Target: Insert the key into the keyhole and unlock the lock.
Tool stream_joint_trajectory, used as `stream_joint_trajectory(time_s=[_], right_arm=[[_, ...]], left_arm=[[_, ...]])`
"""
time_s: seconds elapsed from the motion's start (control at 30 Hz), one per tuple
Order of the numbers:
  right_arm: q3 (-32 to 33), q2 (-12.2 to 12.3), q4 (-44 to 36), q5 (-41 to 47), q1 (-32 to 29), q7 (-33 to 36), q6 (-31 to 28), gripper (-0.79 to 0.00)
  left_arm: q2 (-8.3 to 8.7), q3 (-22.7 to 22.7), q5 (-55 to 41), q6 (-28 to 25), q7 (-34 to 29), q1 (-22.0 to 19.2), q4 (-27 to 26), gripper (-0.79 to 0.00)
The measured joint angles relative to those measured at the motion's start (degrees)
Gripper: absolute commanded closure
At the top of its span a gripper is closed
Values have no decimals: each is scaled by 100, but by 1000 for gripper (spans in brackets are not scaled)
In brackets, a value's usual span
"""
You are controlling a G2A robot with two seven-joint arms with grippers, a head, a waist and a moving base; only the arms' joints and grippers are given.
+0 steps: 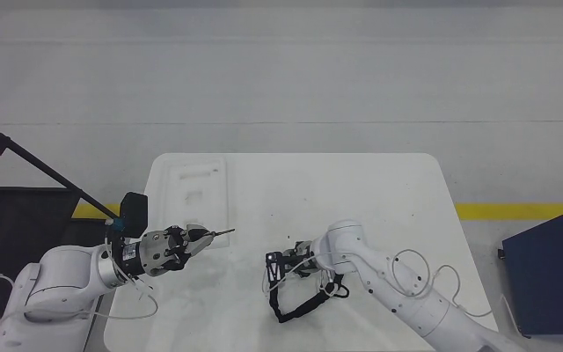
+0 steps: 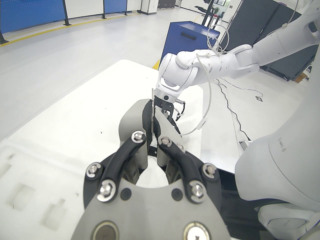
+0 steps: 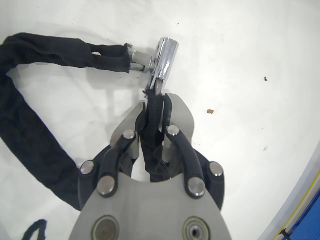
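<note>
My left gripper (image 1: 195,239) (image 2: 152,116) is shut on a key (image 2: 152,109), whose thin metal blade (image 1: 220,233) sticks out toward the table's middle. The lock is a chrome cylinder (image 3: 164,60) (image 1: 271,260) on a chain in a black fabric sleeve (image 3: 30,116) (image 1: 295,308). My right gripper (image 3: 155,101) (image 1: 286,263) is part open around the sleeved chain just behind the cylinder. The key tip and the lock are apart, with bare table between them. In the left wrist view the right gripper (image 2: 166,107) sits just beyond the key.
A white foam tray (image 1: 195,189) with cut-out slots lies at the table's far left. The white table (image 1: 369,194) has free room on its far and right sides. A blue cabinet (image 1: 535,273) stands off the table's right edge.
</note>
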Motion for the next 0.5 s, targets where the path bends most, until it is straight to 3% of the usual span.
stream_joint_trajectory(time_s=[0.13, 0.2, 0.27, 0.5], right_arm=[[-39, -25, 61, 12, 38, -44, 28, -197], [-60, -37, 90, 11, 56, -60, 38, -157], [-77, -48, 120, 3, 71, -77, 48, 0], [-103, -42, 40, -371, 79, -375, 112, 0]], left_arm=[[0, 0, 0, 0, 0, 0, 0, 0], [0, 0, 0, 0, 0, 0, 0, 0], [0, 0, 0, 0, 0, 0, 0, 0], [0, 0, 0, 0, 0, 0, 0, 0]])
